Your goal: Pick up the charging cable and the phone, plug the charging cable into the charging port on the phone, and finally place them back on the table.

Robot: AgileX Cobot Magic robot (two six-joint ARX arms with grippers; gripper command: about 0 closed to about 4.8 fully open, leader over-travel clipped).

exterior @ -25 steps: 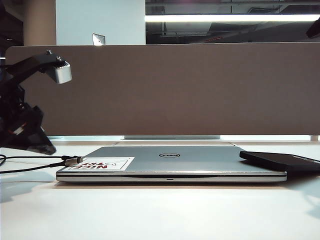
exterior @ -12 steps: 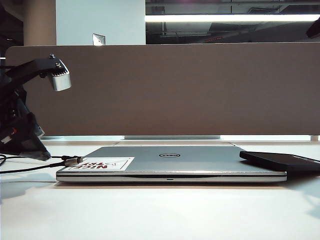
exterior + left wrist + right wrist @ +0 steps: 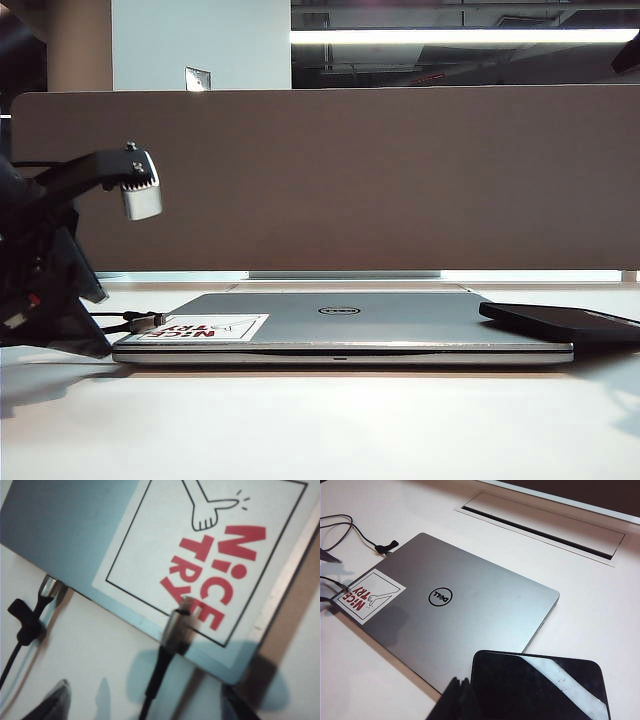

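1. The left gripper (image 3: 142,707) is hanging low over the white desk (image 3: 320,420), at the sticker corner of the closed silver Dell laptop (image 3: 340,325). Its jaws are standing wide apart and are grasping nothing; only their two dark tips are showing in the left wrist view.
2. The charging cable (image 3: 159,672) is lying between these open jaws. Its black cord is running out from between the tips, and its silvery plug (image 3: 181,622) is resting ahead of them on the laptop lid, touching the edge of the "NICE TRY" sticker (image 3: 210,555).
3. A second thin black cable (image 3: 27,622) is sitting to one side of the left jaws, with its own metal end against the laptop edge.
4. The right gripper (image 3: 457,700) is waiting high over the desk, well above the phone. Its jaws are clenched together and are not holding anything.
5. The phone, a glossy black slab, is lying flat well below these closed jaws, partly on the laptop corner and partly sticking out beyond it.
6. The charging port cannot be made out in any view.
7. A brown divider panel (image 3: 330,180) is standing upright behind the laptop, far beyond both jaws.
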